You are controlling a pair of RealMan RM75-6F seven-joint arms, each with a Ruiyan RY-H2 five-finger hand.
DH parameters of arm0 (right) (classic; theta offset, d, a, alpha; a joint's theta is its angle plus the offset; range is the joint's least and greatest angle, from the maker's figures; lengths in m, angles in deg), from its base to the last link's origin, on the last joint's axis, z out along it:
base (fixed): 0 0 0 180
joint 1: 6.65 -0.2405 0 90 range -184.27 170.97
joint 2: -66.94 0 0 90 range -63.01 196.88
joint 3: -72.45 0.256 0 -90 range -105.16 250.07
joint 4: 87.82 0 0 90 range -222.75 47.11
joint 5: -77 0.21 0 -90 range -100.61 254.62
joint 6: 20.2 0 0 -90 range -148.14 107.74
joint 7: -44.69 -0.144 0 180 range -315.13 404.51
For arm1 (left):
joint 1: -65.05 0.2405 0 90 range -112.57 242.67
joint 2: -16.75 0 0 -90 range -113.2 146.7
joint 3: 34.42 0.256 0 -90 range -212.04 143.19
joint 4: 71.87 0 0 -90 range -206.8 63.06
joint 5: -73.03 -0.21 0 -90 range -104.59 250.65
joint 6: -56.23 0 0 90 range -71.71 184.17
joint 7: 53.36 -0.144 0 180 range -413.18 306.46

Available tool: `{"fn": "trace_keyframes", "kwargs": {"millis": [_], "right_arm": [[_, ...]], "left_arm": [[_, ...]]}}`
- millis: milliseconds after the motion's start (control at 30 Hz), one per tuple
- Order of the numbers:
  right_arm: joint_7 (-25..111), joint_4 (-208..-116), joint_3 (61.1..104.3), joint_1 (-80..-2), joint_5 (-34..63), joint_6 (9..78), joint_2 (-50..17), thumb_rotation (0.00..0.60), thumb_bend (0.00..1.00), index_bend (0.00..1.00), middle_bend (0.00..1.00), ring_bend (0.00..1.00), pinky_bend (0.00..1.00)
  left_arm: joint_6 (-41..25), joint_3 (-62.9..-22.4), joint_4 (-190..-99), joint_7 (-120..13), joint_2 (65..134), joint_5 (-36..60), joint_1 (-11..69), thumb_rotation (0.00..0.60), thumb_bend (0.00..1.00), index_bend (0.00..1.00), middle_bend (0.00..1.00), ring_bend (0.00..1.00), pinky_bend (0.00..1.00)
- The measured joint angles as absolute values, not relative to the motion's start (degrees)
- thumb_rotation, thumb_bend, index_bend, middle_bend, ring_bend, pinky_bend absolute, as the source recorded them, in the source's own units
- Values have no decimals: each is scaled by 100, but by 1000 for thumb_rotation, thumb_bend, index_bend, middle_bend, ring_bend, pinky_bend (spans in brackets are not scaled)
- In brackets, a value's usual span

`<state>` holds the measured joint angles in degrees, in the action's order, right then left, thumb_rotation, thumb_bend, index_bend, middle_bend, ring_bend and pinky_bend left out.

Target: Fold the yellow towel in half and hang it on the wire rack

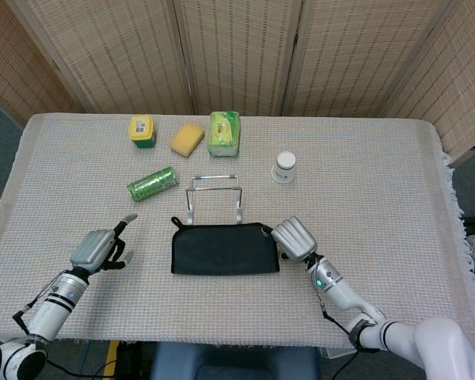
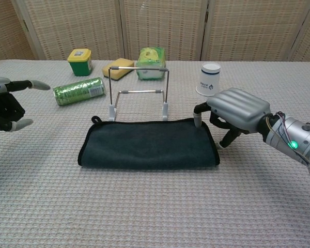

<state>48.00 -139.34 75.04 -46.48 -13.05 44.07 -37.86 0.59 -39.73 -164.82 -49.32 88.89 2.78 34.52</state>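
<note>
Chest view puts the towel [image 2: 149, 143] nearest: dark, not yellow, it lies flat and already folded on the woven tabletop [image 2: 155, 206], a small loop at its far left corner. The right hand [image 2: 232, 111] sits palm down at the towel's right end, one fingertip touching the far right corner and the other fingers [image 2: 226, 138] curled under beside the edge; whether it pinches the cloth cannot be told. A green light glows on its wrist. The left hand [image 2: 8, 103] hovers well to the left of the towel, holding nothing, one finger pointing straight out and the rest curled in. Just behind the towel stands the wire rack [image 2: 139, 90], upright and bare. Left of the rack lies a green can [image 2: 79, 91] on its side; to the right stands a white cup [image 2: 208, 79] with a small dark mark too small to read. Farthest back are a yellow-lidded green jar [image 2: 79, 61] with an unreadable label, a yellow sponge [image 2: 119, 67] and a green packet [image 2: 151, 63].
</note>
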Motion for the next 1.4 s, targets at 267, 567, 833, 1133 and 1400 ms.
{"fn": "trace_keyframes", "kwargs": {"millis": [267,567,833,1133,1400], "right_arm": [[4772,-13499,7544,-4765,-1411,4492,-4107,600,121,438,953,1000,981],[4626,-13456,7601,-4758,-1478,4796,-4087,600,269,437,953,1000,981],[4509,-13681,7370,-4601,-1639,4940,-3686,600,289,437,953,1000,981],[4438,-13427,7051,-4526,-1921,4920,-3626,600,231,437,953,1000,981],[4332,-12868,6938,-4640,-2125,4896,-3920,600,230,436,952,1000,981]], "left_arm": [[91,-3976,-16480,-4852,8831,268,3485,600,471,34,856,834,933],[90,-3977,-16495,-4818,8796,239,3514,600,471,35,857,834,933],[151,-3974,-16506,-4824,8778,231,3499,600,471,35,856,834,933],[243,-3987,-16550,-4887,8775,275,3449,600,471,35,856,834,933],[266,-3991,-16586,-4913,8737,359,3460,600,471,36,856,834,933]]}}
